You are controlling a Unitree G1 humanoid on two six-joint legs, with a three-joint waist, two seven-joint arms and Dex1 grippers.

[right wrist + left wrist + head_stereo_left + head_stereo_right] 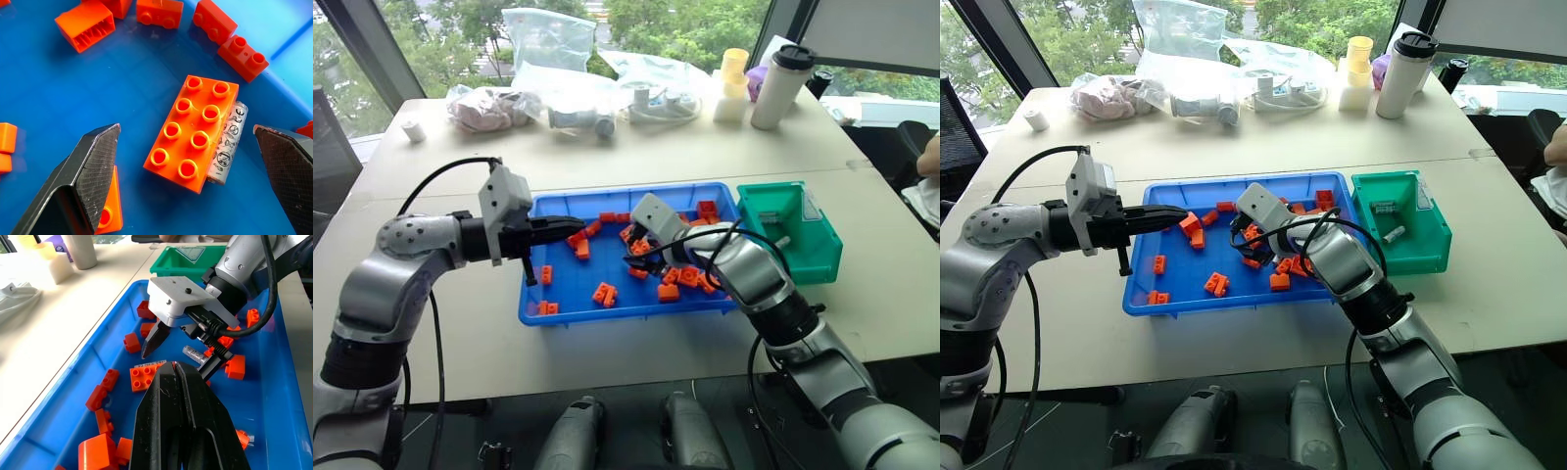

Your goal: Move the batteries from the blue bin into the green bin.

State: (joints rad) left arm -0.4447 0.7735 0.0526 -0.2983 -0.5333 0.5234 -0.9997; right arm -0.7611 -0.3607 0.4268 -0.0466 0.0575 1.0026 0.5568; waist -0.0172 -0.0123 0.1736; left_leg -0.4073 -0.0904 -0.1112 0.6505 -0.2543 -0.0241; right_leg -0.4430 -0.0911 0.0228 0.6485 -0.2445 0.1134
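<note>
Battery under claw: a silver-grey battery [228, 142] lies flat on the floor of the blue bin [533, 311], touching the long edge of an eight-stud orange brick [193, 132] – seen in the right wrist view.
Other batteries: one [194, 354] lies in the blue bin just behind the right claw's fingers in the left wrist view; another [247, 439] sits beside an orange piece nearer the left claw. In the green bin [1430, 257] a grey cylinder [1393, 235] lies on the floor.
Blue bin: on the worktop [705, 157] in front of the robot, scattered with orange bricks [604, 293].
Green bin: just beside the blue bin at its 3 o'clock side, walls close together but I cannot tell if they touch.
Right claw [190, 161]: released – fingers spread wide, one either side of the brick-and-battery pair, touching neither; it hangs low over the middle of the blue bin, angled down.
Left claw [570, 223]: clenched, fingers pressed together with nothing between them, held over the blue bin's 9 o'clock part and pointing towards the right claw.
Far worktop: at 12 o'clock, clear plastic bags [543, 39], a white tumbler with a black lid [781, 86] and a yellow cup stack [733, 73].
</note>
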